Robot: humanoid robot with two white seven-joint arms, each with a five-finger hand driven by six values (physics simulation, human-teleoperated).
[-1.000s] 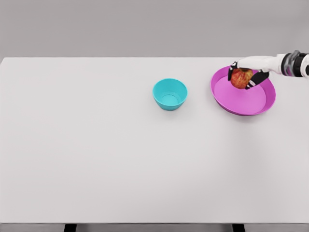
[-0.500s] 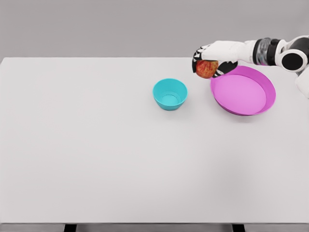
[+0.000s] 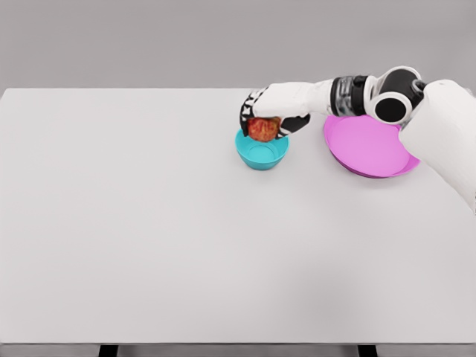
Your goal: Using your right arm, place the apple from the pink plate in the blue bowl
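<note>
My right hand (image 3: pixel 262 119) reaches in from the right and is shut on the red apple (image 3: pixel 263 129). It holds the apple just over the back rim of the blue bowl (image 3: pixel 261 151), which stands near the table's middle. The pink plate (image 3: pixel 368 146) lies to the right of the bowl with nothing on it; my right forearm crosses over its far edge. My left arm is out of view.
The white table (image 3: pixel 149 223) stretches wide to the left and front of the bowl. My right upper arm (image 3: pixel 446 134) fills the right edge of the view.
My right hand has lifted the apple off the pink plate and carried it left, from over the plate to just above the blue bowl. The plate now holds nothing.
</note>
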